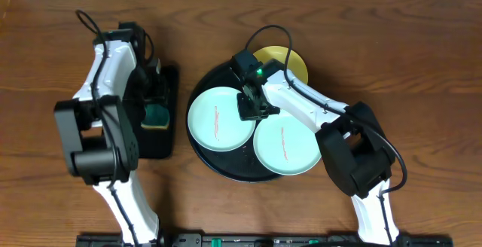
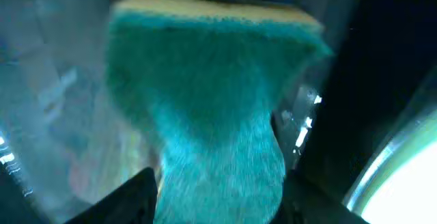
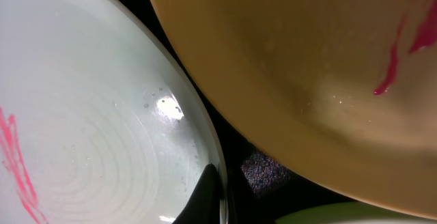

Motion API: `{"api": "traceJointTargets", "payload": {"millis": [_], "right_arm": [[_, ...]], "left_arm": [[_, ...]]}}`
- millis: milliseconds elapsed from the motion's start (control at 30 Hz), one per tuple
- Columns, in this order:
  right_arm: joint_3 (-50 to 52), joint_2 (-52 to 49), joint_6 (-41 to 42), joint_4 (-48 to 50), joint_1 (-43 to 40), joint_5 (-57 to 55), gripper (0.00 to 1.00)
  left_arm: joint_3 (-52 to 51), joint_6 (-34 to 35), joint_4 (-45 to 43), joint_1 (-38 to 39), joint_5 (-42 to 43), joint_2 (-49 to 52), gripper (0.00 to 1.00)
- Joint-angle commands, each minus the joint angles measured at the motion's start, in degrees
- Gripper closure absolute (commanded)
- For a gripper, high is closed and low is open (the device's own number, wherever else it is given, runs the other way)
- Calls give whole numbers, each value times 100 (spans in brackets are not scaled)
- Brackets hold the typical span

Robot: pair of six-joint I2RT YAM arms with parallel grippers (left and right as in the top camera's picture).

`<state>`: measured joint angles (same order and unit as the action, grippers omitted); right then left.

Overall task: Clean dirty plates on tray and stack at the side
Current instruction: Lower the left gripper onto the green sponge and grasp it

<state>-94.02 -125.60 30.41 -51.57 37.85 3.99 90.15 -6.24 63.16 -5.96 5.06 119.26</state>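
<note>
The round black tray [image 1: 226, 166] holds three plates with thin red marks. One turquoise plate [image 1: 218, 119] lies at its left, another turquoise plate [image 1: 288, 149] at its front right, and a yellow plate [image 1: 290, 60] at the back, partly hidden by my right arm. My right gripper [image 1: 253, 105] is at the left plate's right rim. In the right wrist view it [image 3: 222, 203] is shut on that rim, one finger inside the plate [image 3: 82, 115], with the yellow plate [image 3: 287, 46] just beyond. My left gripper [image 1: 157, 100] is closing on a green sponge [image 2: 205, 101].
A smaller rectangular black tray [image 1: 167, 138] lies left of the round tray, under the sponge [image 1: 157, 116] and left gripper. Bare black tray floor [image 3: 263, 171] shows between the plates. Brown wooden table [image 1: 422, 66] surrounds both trays.
</note>
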Motion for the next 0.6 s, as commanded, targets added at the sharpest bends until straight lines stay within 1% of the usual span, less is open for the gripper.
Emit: {"api": "traceJointTargets", "payload": {"millis": [0, 167, 200, 300, 333, 567], "right_arm": [[9, -111, 20, 57, 50, -120, 99], [9, -111, -11, 42, 48, -120, 98], [9, -111, -26, 42, 48, -120, 98], [9, -111, -24, 52, 50, -140, 98], [9, -111, -24, 57, 50, -140, 98], [9, -111, -26, 63, 50, -140, 98]], "left_arm": [[-9, -24, 17, -26, 70, 328, 47], [-11, 448, -177, -26, -216, 518, 58], [-11, 472, -225, -26, -212, 518, 62], [-9, 621, -354, -26, -216, 516, 87], [-9, 660, -374, -26, -214, 516, 92], [-2, 748, -356, -24, -210, 354, 93]]}}
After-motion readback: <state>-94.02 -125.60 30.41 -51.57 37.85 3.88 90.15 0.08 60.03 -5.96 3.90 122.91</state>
